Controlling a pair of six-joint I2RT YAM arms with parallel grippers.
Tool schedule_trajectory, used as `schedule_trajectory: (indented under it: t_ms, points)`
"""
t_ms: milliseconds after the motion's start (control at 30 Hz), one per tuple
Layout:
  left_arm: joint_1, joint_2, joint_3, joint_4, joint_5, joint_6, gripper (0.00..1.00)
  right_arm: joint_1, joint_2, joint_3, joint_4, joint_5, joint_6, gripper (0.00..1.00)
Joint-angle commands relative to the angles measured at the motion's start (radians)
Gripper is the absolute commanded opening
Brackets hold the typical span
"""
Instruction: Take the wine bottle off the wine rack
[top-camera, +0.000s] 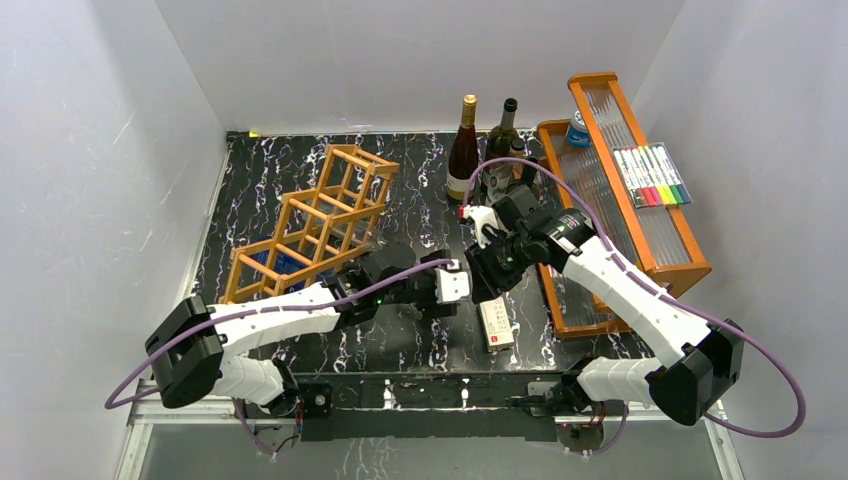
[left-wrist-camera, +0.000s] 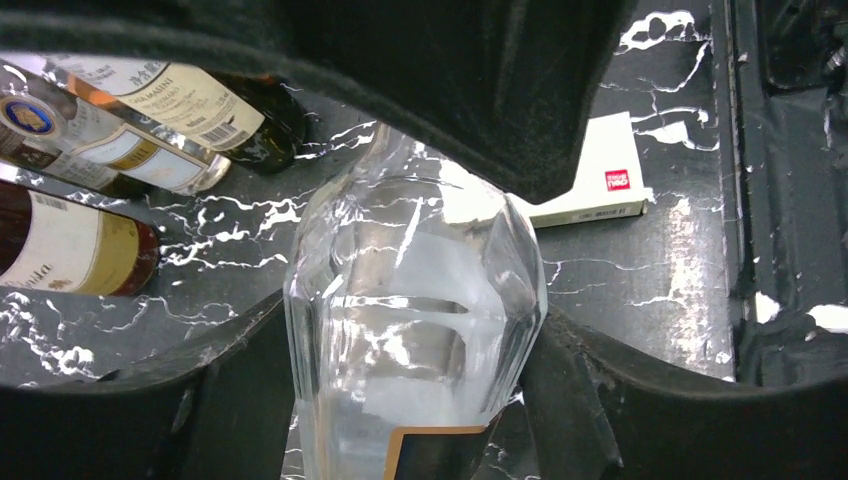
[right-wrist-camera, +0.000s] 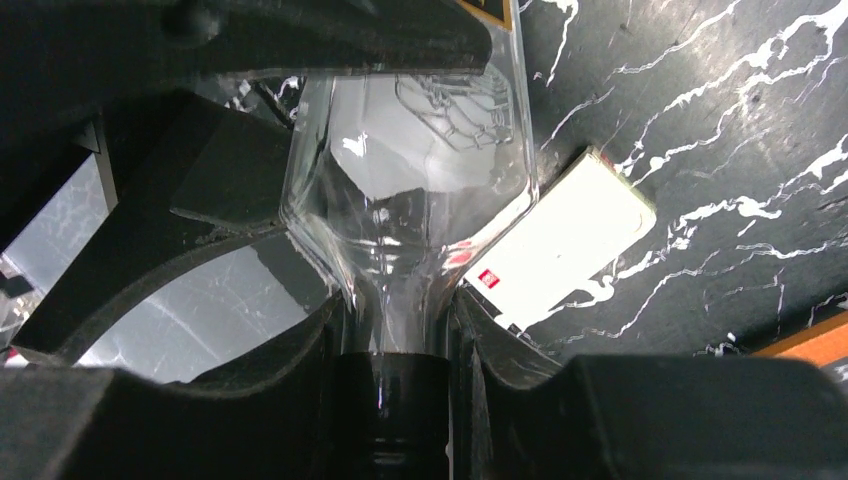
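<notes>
**Wine bottle – position and axis.** The wine bottle is clear glass. It is off the wine rack and is held over the middle of the bench, towards the near edge. Its long axis lies roughly level, parallel to the near edge. The neck points to the right edge and the body to the left edge. A black label with a gold border sits on the body; no writing on it can be read.

**End effectors.** The left end effector is clamped on the bottle body just below the shoulder. The right end effector is clamped on the neck, just above a dark capsule. Both grip the same bottle.

**Wine rack.** The lattice frame stands in the far-left part of the bench, its long axis running diagonally from the near-left corner towards the far edge.

**Containers.** A tiered tray runs along the right edge. It carries a row of coloured markers and, at its far end, a blue can.

**Labels and writing.**
- A white box lies flat beneath the bottle and carries a red square logo – text too small to read.
- A white-labelled bottle shows a barcode.
- A cream-labelled bottle shows letters cut off by the frame edge.
</notes>
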Motion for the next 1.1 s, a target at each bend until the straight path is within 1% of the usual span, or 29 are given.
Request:
schedule_trajectory:
  t_ms: [0, 33, 100, 133, 267, 300, 367, 433, 567, 633, 833, 933, 1067]
  points:
    - [-0.004, -0.051, -0.023, 0.063, 0.009, -0.038, 0.46, 0.003, -0.052, 0.067, 0.105, -0.063, -0.005, 0.06]
    - [-0.004, -0.065, -0.027, 0.067, 0.004, -0.046, 0.4, 0.003, -0.053, 0.067, 0.109, -0.057, -0.001, 0.15]
    - [-0.004, -0.083, -0.032, 0.068, -0.006, -0.069, 0.28, 0.003, -0.054, 0.065, 0.12, -0.048, 0.006, 0.22]
    - [-0.004, -0.091, -0.034, 0.065, -0.006, -0.078, 0.22, 0.005, -0.055, 0.065, 0.129, -0.048, 0.011, 0.27]
    - [-0.004, -0.124, -0.043, 0.083, -0.019, -0.14, 0.03, 0.005, -0.065, 0.066, 0.167, -0.032, 0.041, 0.52]
    - [-0.004, -0.134, -0.051, 0.094, -0.024, -0.156, 0.0, 0.004, -0.069, 0.068, 0.175, -0.022, 0.053, 0.58]
    - [-0.004, -0.16, -0.07, 0.125, -0.042, -0.194, 0.0, 0.003, -0.08, 0.07, 0.195, 0.003, 0.074, 0.7]
    - [-0.004, -0.182, -0.091, 0.156, -0.068, -0.239, 0.0, 0.005, -0.099, 0.065, 0.218, 0.025, 0.094, 0.79]
    - [-0.004, -0.21, -0.099, 0.17, -0.107, -0.316, 0.0, 0.003, -0.137, 0.048, 0.279, 0.079, 0.144, 0.94]
    - [-0.004, -0.222, -0.098, 0.179, -0.135, -0.364, 0.0, 0.004, -0.159, 0.031, 0.319, 0.105, 0.179, 0.97]
    - [-0.004, -0.249, -0.082, 0.202, -0.214, -0.507, 0.0, 0.003, -0.227, -0.055, 0.506, 0.115, 0.283, 0.98]
    - [-0.004, -0.229, -0.036, 0.152, -0.253, -0.557, 0.0, 0.004, -0.22, -0.08, 0.561, 0.126, 0.306, 0.93]
    - [-0.004, -0.196, 0.032, 0.087, -0.281, -0.602, 0.0, 0.003, -0.172, -0.092, 0.608, 0.092, 0.31, 0.87]
